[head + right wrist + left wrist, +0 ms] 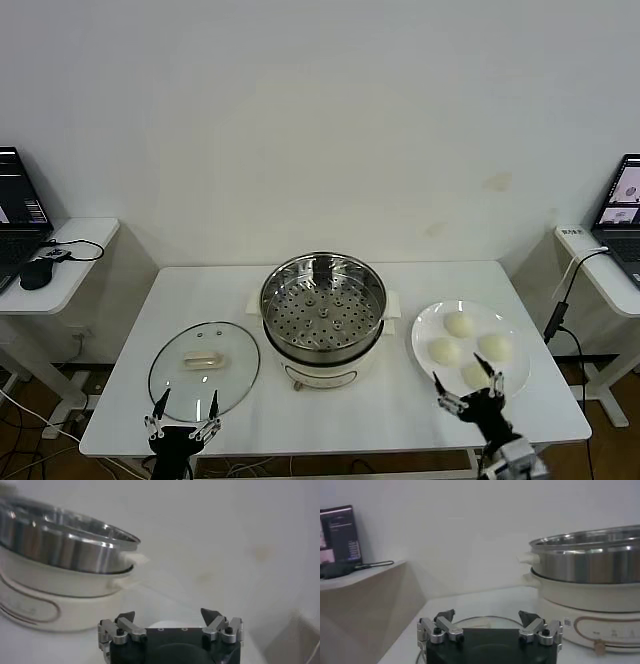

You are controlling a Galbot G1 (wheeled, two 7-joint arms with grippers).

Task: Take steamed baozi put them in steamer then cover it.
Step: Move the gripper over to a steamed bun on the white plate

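Observation:
The steamer [322,300], a shiny steel pot with a perforated tray on a white base, stands uncovered at the table's centre. Several cream-white baozi [460,324] lie on a white plate [425,325] to its right. My right gripper [468,385] hovers open at the plate's front edge, well above the buns. The glass lid [204,368] with a cream handle lies flat to the steamer's left. My left gripper [185,405] stands open just in front of it. In the left wrist view the gripper [487,616] faces the lid's rim [480,620], with the steamer [590,560] beside it. The right wrist view shows its gripper [169,615] empty, near the steamer [60,545].
The white table [330,410] ends just in front of both grippers. Side desks with laptops [15,215] [620,215] flank it, the left one also holding a mouse [38,272]. A cable [560,300] hangs by the table's right edge.

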